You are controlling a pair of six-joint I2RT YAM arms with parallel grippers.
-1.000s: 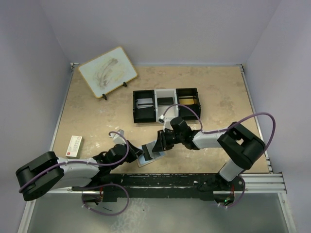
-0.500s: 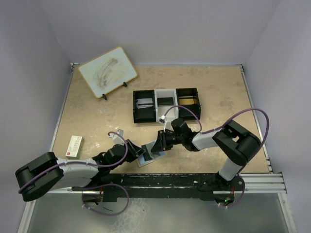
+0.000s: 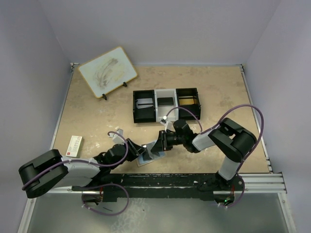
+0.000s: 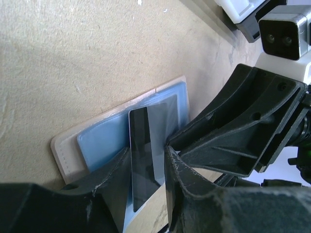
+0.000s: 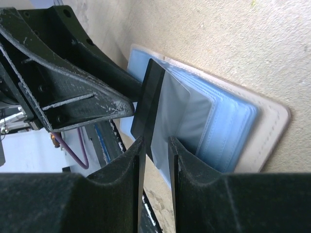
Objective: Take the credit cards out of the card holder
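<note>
Card holder [image 4: 97,141] lies open and flat on the table [image 3: 97,116], close to the near edge, just in front of the two arms. One dark card [image 4: 146,126] stands up from its blue pockets, tilted, with its lower end near the holder. The left gripper [image 4: 147,154] has this card between its two fingers. The right gripper [image 5: 155,143] comes from the other side and has the same card between its fingers too. Both pairs of fingers stand a little apart. I cannot tell for either one whether it presses the card or only stands around it. As the card does not fall, I think at least one of them holds it. Beside the card there is a grey sheet [image 5: 180,111] at the pocket; a second card or a plastic sleeve, I cannot say.

Farther back stands a black-and-white tray [image 3: 199,104]. Its left part has something pale grey and its middle part something dark, too small to name. At the left lies a small red-and-white box [image 3: 74,145], and at the far end a whiteboard [image 3: 108,72].

I judge the task as partly done: this card is almost free, but it is not yet put down.
</note>
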